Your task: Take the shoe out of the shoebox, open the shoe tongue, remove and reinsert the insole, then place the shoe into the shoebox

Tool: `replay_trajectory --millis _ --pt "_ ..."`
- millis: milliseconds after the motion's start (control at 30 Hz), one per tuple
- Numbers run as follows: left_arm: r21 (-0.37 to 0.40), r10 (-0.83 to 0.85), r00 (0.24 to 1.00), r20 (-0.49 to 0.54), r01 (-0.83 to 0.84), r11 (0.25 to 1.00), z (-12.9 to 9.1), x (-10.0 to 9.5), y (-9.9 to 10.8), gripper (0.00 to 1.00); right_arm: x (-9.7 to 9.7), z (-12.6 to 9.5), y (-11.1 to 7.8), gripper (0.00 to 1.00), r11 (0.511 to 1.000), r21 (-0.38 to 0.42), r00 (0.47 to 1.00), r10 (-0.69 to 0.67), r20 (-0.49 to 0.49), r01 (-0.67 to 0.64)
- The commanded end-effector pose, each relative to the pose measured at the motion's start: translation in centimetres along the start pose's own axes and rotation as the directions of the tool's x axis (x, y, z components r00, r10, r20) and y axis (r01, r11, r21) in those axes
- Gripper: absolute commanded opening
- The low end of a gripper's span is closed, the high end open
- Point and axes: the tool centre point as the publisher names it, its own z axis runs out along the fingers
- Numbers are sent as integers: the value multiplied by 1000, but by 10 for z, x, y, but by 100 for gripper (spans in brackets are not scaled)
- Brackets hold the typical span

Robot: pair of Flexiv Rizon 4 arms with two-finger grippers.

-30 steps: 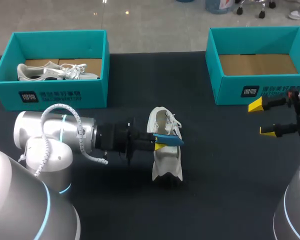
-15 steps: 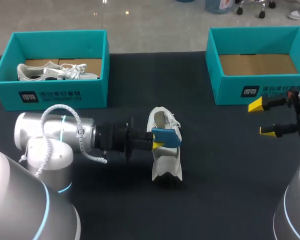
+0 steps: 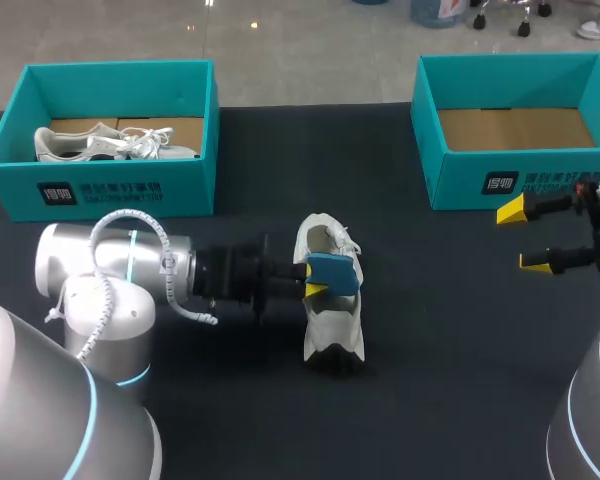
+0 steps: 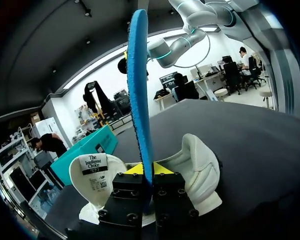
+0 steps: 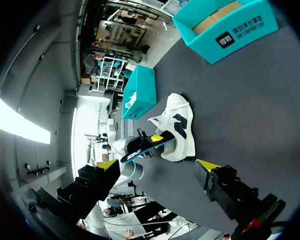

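Head: left tool [image 3: 316, 289] clamps the blue insole [image 3: 332, 272] over the white shoe [image 3: 332, 322], mid worktop [image 3: 450, 330], well apart from both boxes. Left shoebox [image 3: 110, 190] holds a second shoe [image 3: 100, 143]; right shoebox [image 3: 500, 180] sits at the far edge. Right tool [image 3: 523, 236] is agape, just in front of that box, with a wide stretch of worktop between it and the shoe.
Left wrist: fingers pinch the insole [image 4: 139, 100] edge-on and upright, shoe [image 4: 197, 167] directly beneath.
Right wrist: right tool [image 5: 157, 166] spread wide, shoe [image 5: 182, 130] and insole [image 5: 145, 146] well ahead.
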Motion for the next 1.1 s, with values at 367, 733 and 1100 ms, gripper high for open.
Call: replay_trajectory --millis 367,733,1100 --pt "-20 124 992 -28 -125 992 5 11 10 0 0 0 -2 100 1000 -2 1000 2 4 -2" --pt "-63 135 990 -47 -138 988 8 10 24 0 0 0 -2 100 1000 -2 1000 2 4 -2" --pt "-6 149 989 -13 -149 989 -1 10 -4 27 0 0 -2 100 1000 -2 1000 2 4 -2"
